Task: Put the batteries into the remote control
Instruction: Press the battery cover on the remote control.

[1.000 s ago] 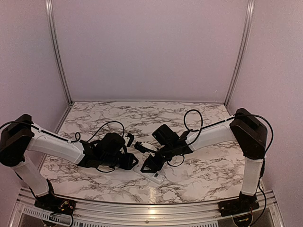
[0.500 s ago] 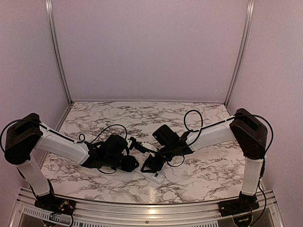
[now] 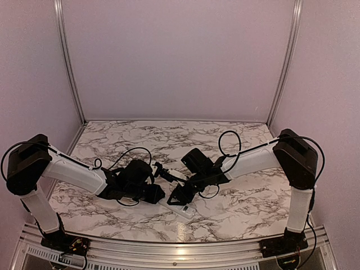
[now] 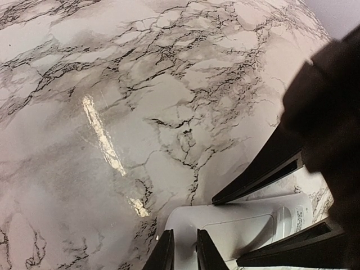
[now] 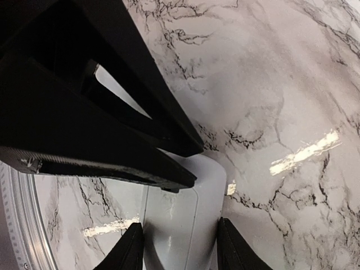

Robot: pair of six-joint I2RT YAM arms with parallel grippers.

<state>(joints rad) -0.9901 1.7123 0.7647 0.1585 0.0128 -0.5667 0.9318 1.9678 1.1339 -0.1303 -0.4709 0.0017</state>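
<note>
The white remote control (image 3: 184,210) lies on the marble table with its back up; the outline of a cover panel shows on it (image 4: 247,222) (image 5: 181,222). My right gripper (image 5: 180,247) is shut on the remote control, one finger against each long side. My left gripper (image 4: 184,248) hovers over the remote's rounded end, its fingers (image 4: 164,253) only a narrow gap apart with nothing between them. From above the two grippers meet over the remote, left (image 3: 160,195) and right (image 3: 176,198). The batteries are out of view.
The right gripper's black fingers (image 4: 264,174) cross the left wrist view, and the left gripper's body (image 5: 95,101) fills the upper left of the right wrist view. The metal table rail (image 3: 169,247) runs along the near edge. Pale walls (image 3: 180,62) enclose the table.
My left arm has stayed by the remote's end, and its jaws have narrowed. The right gripper has kept its hold and place.
</note>
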